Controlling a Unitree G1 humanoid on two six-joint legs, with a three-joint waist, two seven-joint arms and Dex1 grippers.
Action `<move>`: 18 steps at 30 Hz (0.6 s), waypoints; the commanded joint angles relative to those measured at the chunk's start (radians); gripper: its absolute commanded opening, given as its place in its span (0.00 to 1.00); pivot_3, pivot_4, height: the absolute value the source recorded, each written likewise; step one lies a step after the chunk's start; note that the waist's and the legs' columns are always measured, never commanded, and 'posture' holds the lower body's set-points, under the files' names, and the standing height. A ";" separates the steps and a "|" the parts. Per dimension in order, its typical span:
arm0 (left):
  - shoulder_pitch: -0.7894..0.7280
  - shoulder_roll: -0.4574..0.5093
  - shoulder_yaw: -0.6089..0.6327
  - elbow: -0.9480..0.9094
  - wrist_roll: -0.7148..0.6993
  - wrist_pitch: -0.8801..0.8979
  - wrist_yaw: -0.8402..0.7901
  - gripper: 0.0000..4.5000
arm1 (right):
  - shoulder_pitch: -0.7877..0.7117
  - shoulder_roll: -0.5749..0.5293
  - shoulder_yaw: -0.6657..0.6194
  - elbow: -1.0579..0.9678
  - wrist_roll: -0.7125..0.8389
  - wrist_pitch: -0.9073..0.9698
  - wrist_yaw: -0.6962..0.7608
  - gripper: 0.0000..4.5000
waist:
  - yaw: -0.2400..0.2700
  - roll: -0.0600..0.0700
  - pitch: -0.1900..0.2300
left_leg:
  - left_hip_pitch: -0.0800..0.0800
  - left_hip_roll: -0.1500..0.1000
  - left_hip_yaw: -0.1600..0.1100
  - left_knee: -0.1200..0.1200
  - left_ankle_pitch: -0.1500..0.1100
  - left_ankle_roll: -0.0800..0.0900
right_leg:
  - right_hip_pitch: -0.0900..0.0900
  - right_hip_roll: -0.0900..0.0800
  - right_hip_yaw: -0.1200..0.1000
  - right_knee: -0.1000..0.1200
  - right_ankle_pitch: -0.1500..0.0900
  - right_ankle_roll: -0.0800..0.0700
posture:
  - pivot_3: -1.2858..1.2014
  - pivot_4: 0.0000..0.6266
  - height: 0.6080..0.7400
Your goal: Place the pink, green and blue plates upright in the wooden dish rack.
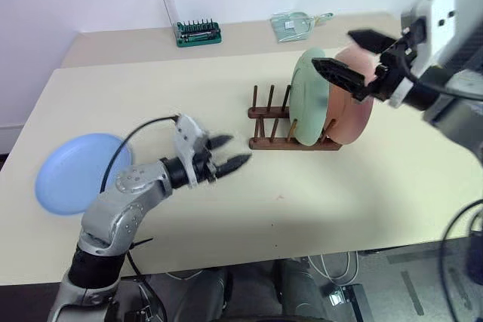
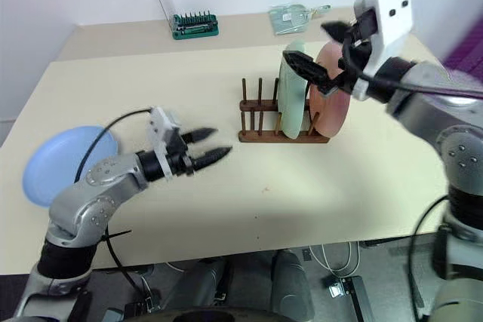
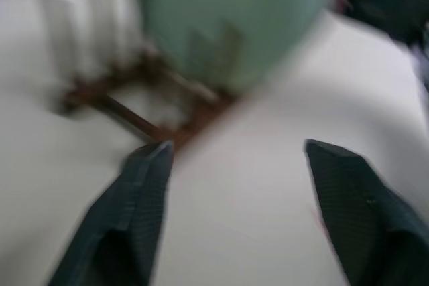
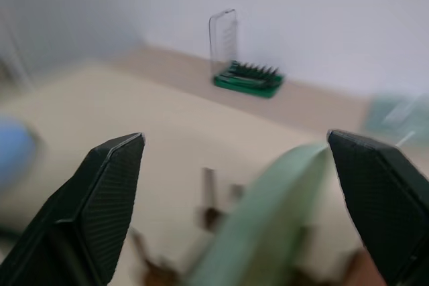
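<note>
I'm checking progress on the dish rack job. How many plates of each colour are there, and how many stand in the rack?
Pink round plate, upright in the dark brown wooden dish rack: 1
Green round plate, upright in the rack: 1
Blue round plate, flat on the beige table: 1
Total: 3 plates, 2 in the rack.

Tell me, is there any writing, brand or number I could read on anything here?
None can be read.
Green tool holder at the back of the table: no legible marking.
Clear packet beside it: any print is too small to tell.
Green plate, pink plate, blue plate and wooden rack: plain.
</note>
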 commanded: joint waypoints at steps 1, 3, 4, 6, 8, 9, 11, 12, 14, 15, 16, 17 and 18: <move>-0.099 -0.070 0.176 0.063 0.069 -0.016 0.297 0.99 | -0.093 0.037 0.070 -0.007 -0.124 -0.114 0.089 1.00 | -0.002 0.000 0.000 | 0.000 0.000 0.001 0.000 0.000 0.000 | 0.000 0.000 0.000 0.000 0.000 0.000 | 0.52 0.24 1.00; -0.179 -0.099 0.265 0.110 0.204 0.009 0.567 0.99 | -0.133 0.093 0.149 -0.017 -0.166 -0.140 0.141 1.00 | -0.002 -0.001 0.001 | 0.000 0.001 0.001 0.001 0.001 -0.001 | 0.000 0.000 0.001 0.001 0.000 0.000 | 0.52 0.24 1.00; -0.206 -0.101 0.290 0.123 0.269 0.021 0.666 0.99 | -0.136 0.114 0.182 -0.024 -0.184 -0.150 0.169 1.00 | -0.002 -0.002 0.000 | 0.000 0.002 0.001 0.002 0.001 -0.002 | 0.000 0.001 0.001 0.001 0.001 -0.001 | 0.52 0.24 1.00; -0.232 -0.109 0.367 0.111 0.364 0.087 0.844 0.99 | -0.132 0.154 0.252 -0.030 -0.239 -0.173 0.209 1.00 | -0.002 -0.004 0.000 | 0.000 0.003 0.001 0.001 0.000 -0.003 | -0.001 0.002 0.001 0.001 0.001 -0.001 | 0.52 0.24 1.00; -0.205 -0.100 0.422 0.052 0.454 0.162 0.949 0.99 | -0.121 0.196 0.313 -0.018 -0.302 -0.206 0.236 1.00 | -0.001 -0.004 0.000 | -0.001 0.002 0.001 0.001 -0.001 -0.002 | -0.001 0.001 0.001 0.000 0.001 -0.001 | 0.52 0.24 1.00; -0.193 -0.114 0.467 0.011 0.480 0.206 0.994 0.99 | -0.113 0.218 0.336 -0.011 -0.325 -0.222 0.251 1.00 | 0.003 -0.004 0.000 | -0.001 0.002 0.002 0.001 -0.002 -0.001 | -0.002 0.001 0.001 0.000 0.001 -0.001 | 0.52 0.24 1.00; -0.150 -0.147 0.528 -0.090 0.524 0.298 1.046 0.99 | -0.101 0.266 0.350 0.008 -0.335 -0.234 0.271 1.00 | 0.009 -0.005 0.000 | -0.003 0.002 0.002 0.001 -0.003 -0.001 | -0.003 0.001 0.000 0.000 0.001 -0.001 | 0.52 0.24 1.00; -0.133 -0.178 0.559 -0.141 0.538 0.336 1.068 0.99 | -0.097 0.284 0.357 0.018 -0.346 -0.243 0.283 1.00 | 0.013 -0.005 0.000 | -0.003 0.001 0.002 0.001 -0.003 0.000 | -0.003 0.001 0.000 0.000 0.001 -0.001 | 0.52 0.24 1.00; -0.071 -0.268 0.611 -0.249 0.580 0.390 1.113 0.99 | -0.076 0.310 0.372 0.038 -0.372 -0.264 0.311 1.00 | 0.020 -0.007 -0.001 | -0.004 0.001 0.000 0.003 -0.003 0.000 | -0.003 0.001 -0.002 -0.001 0.001 -0.001 | 0.52 0.24 1.00; -0.052 -0.297 0.624 -0.284 0.599 0.406 1.123 0.99 | -0.068 0.319 0.375 0.044 -0.384 -0.273 0.323 1.00 | 0.028 -0.007 -0.001 | -0.003 0.001 0.000 0.003 -0.003 0.000 | -0.001 0.001 -0.002 -0.002 0.001 -0.001 | 0.52 0.24 1.00; -0.042 -0.313 0.629 -0.304 0.613 0.417 1.124 0.99 | -0.064 0.326 0.375 0.047 -0.393 -0.277 0.332 1.00 | 0.035 -0.008 -0.001 | -0.002 0.000 0.000 0.003 -0.004 -0.001 | 0.000 0.000 -0.002 -0.002 0.001 -0.001 | 0.52 0.24 1.00; -0.033 -0.338 0.643 -0.323 0.620 0.421 1.126 0.99 | -0.057 0.331 0.378 0.054 -0.405 -0.286 0.343 1.00 | 0.039 -0.009 -0.002 | -0.002 0.001 0.000 0.003 -0.003 -0.001 | -0.001 0.001 -0.002 -0.002 0.001 -0.001 | 0.52 0.24 1.00; -0.023 -0.359 0.657 -0.335 0.631 0.425 1.130 0.99 | -0.053 0.338 0.382 0.062 -0.419 -0.292 0.350 1.00 | 0.040 -0.009 -0.002 | -0.002 0.001 -0.001 0.004 -0.003 -0.002 | -0.001 0.001 -0.003 0.000 0.001 -0.001 | 0.52 0.24 1.00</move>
